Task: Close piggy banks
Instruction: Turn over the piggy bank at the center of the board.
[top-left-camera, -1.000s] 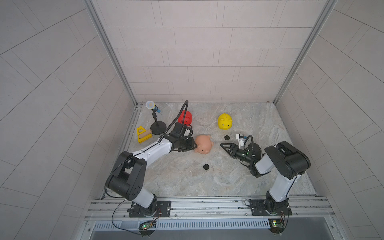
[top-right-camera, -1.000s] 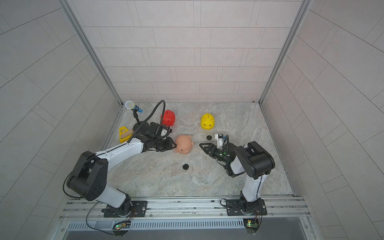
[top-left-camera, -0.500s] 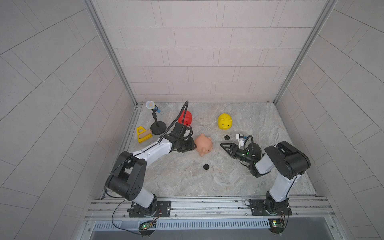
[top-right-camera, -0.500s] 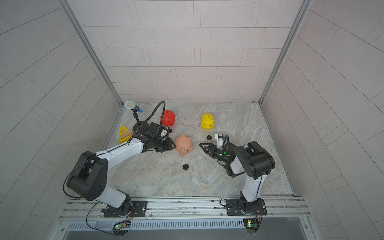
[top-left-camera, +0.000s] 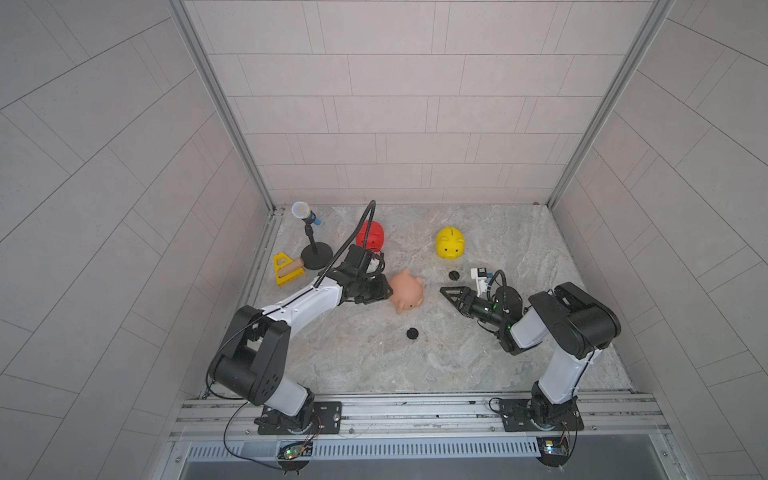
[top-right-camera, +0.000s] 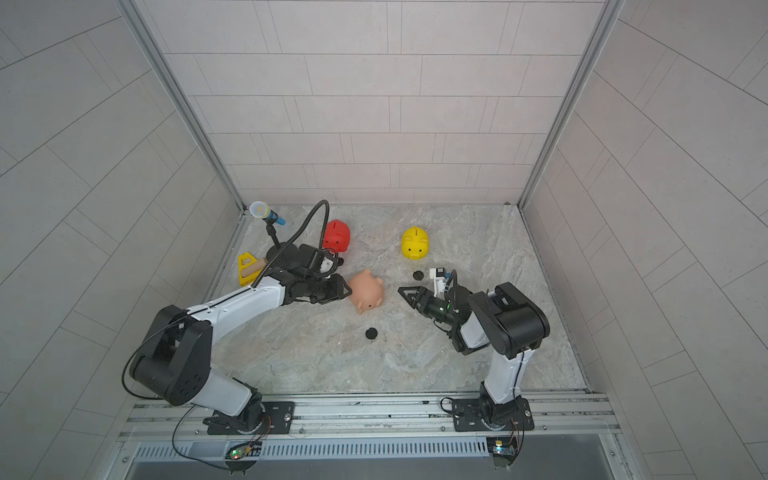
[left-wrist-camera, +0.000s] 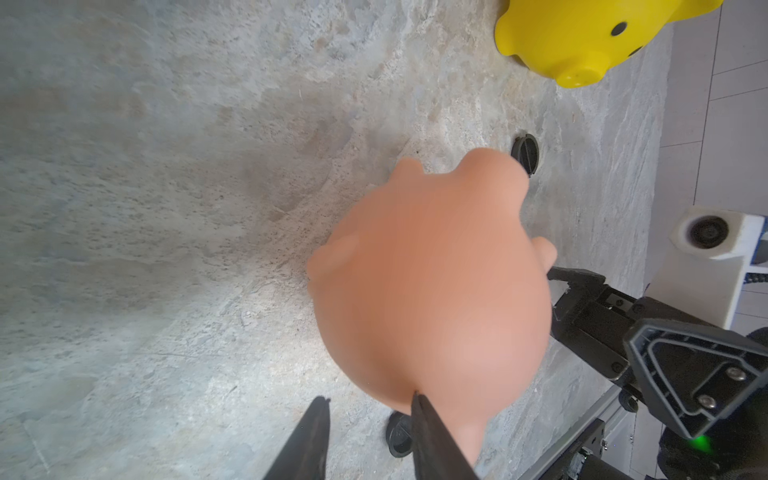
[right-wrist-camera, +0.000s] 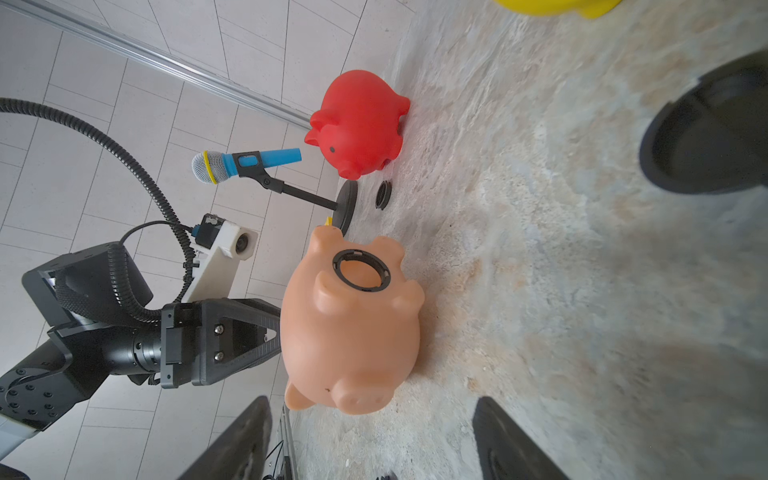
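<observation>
peach pig (top-left-camera: 406, 291) flopped sideways, mid worktop (top-left-camera: 374, 365)
Snout points to the front edge, belly hole (right-wrist-camera: 360, 270) faces my released right end effector (top-left-camera: 446, 292); my left end effector (top-left-camera: 386, 290), clenched empty, touches its back.

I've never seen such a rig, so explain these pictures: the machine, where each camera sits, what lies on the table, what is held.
Two robot arms stand at a table, each ending in a two-fingered gripper. Two pictures look down from above; two come from wrist cameras. On the table: a red pig, a yellow pig, a pink pig on its side with its belly hole open, three black caps, a toy microphone, a yellow toy. The left gripper, nearly closed, touches the pink pig; the right gripper is open. Neither holds anything.
</observation>
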